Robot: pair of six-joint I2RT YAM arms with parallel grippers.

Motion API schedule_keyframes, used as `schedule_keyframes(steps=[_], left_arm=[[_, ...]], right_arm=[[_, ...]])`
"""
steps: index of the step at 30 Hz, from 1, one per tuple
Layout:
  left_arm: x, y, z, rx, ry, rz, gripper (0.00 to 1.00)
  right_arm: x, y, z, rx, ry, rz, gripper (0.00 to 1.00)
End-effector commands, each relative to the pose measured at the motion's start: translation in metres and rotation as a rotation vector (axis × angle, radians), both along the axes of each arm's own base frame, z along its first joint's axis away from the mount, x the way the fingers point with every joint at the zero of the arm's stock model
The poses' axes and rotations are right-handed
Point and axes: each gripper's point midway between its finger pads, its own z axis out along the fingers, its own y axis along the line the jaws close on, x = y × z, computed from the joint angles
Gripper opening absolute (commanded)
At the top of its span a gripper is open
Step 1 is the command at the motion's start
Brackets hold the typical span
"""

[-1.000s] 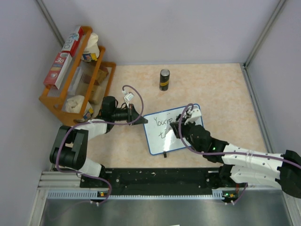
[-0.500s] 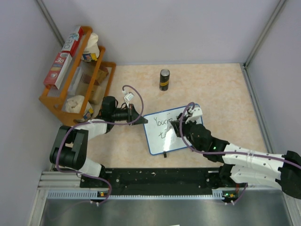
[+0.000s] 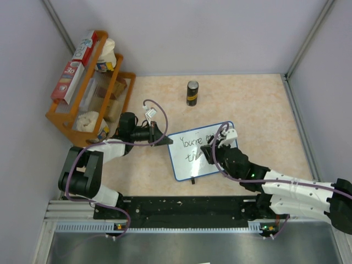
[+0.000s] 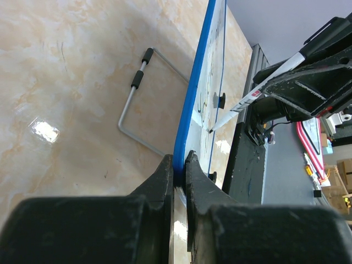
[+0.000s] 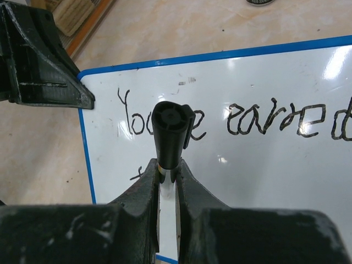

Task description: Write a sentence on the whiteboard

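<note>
The whiteboard (image 3: 184, 165), white with a blue rim, lies tilted on the table between both arms. My left gripper (image 3: 164, 140) is shut on its left rim (image 4: 198, 93), one black finger on each face (image 4: 180, 165). My right gripper (image 3: 212, 151) hovers over the board's middle, shut on a marker (image 5: 170, 132) with a black end. The marker (image 4: 258, 91) slants down, its tip at the board's surface. The sentence (image 5: 264, 118) reads "You're earned" on the top line; a second line starts below at the left and is mostly hidden by my fingers.
A black can (image 3: 192, 92) stands at the back of the table. A wooden rack (image 3: 91, 88) with boxes and bags fills the far left. A wire stand (image 4: 137, 104) sticks out beneath the board. Walls close in on three sides; a black rail (image 3: 181, 208) runs along the near edge.
My right gripper has slid a little right and toward me with the marker, uncovering more of the top line. The second line has grown by a few strokes. The left gripper has held still.
</note>
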Motion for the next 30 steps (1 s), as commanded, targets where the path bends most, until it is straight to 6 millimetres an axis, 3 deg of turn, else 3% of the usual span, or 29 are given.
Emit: schedule_keyframes(steps=[1, 6, 12, 15, 21, 30], left_arm=[[0.003, 0.005, -0.038, 0.118, -0.007, 0.046, 0.00], [0.003, 0.005, -0.038, 0.117, -0.007, 0.045, 0.00], [0.003, 0.005, -0.038, 0.117, -0.007, 0.045, 0.00], [0.003, 0.005, -0.038, 0.118, -0.005, 0.045, 0.00], [0.003, 0.005, -0.038, 0.117, -0.007, 0.045, 0.00], [0.003, 0.005, -0.038, 0.117, -0.010, 0.044, 0.00]], right_arm=[[-0.001, -0.008, -0.015, -0.042, 0.025, -0.005, 0.00], [0.002, -0.009, 0.006, -0.013, -0.017, -0.018, 0.00], [0.008, -0.010, 0.050, 0.065, -0.091, -0.038, 0.00], [0.012, -0.013, 0.056, 0.068, -0.103, -0.058, 0.00], [0.019, -0.013, 0.056, 0.061, -0.102, -0.075, 0.00], [0.022, -0.009, 0.030, -0.003, -0.060, -0.070, 0.00]])
